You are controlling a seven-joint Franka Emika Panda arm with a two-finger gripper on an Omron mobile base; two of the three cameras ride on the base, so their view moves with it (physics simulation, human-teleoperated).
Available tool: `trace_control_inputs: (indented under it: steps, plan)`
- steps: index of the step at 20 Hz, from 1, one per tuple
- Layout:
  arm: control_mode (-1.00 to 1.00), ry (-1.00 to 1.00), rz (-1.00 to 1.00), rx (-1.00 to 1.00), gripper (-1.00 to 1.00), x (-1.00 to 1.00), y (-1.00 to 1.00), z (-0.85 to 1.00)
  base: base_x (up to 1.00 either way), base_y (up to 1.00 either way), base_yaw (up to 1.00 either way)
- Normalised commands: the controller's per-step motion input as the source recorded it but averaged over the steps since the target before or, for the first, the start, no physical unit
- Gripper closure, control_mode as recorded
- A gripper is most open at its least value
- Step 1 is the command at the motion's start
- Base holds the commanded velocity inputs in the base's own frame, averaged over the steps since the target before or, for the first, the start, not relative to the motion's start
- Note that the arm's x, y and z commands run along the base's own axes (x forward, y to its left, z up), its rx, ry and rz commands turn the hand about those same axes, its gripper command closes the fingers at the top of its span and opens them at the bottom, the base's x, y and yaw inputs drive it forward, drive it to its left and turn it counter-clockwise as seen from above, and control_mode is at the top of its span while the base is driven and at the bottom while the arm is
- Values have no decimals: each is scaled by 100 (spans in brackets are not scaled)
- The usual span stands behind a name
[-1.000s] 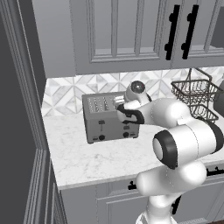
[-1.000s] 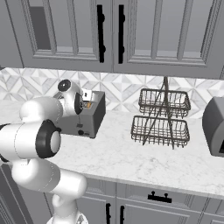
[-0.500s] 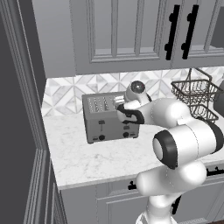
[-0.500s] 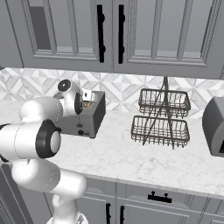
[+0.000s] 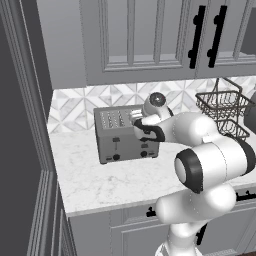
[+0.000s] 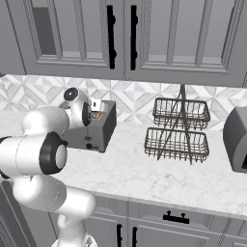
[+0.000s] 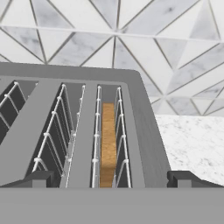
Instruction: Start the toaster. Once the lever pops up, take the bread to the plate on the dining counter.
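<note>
- Here, in the left base view, my white arm reaches from the lower right to the boxy grey metal four-slot toaster (image 5: 126, 134), which stands on the white marble worktop (image 5: 95, 180) against the tiled wall. My gripper (image 5: 137, 119) sits over the toaster's right end. On the toaster's front I see a small black slider lever (image 5: 116, 144) with a round black knob below it; the second pair is partly behind my wrist. A dark wire two-tier basket (image 5: 223, 109) stands well to the right of the toaster.
- In the right base view, my hand (image 6: 95, 107) hangs just above the toaster (image 6: 99, 131); an orange-tan bit shows beneath it, too small to name surely. The wire basket (image 6: 177, 129) stands to the right of the toaster, well apart.
- In the hand view, I look down into the toaster's slots (image 7: 74, 131). The square slice of bread (image 7: 108, 144), golden-brown crust edge upward, stands in the right-hand slot between white wire guides. My two dark fingertips (image 7: 33, 178) are spread as wide as they go, one on each side of that slot, gripping nothing.
</note>
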Motion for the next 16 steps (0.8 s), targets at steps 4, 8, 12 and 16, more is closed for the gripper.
trace_control_inputs:
  steps: [4,8,12,16]
  plan:
    - [-100,0,0,0,-100,0,0,0,0,0,0]
    - [-100,0,0,0,-100,0,0,0,0,0,0]
    - [-100,0,0,0,-100,0,0,0,0,0,0]
    - [-100,0,0,0,-100,0,0,0,0,0,0]
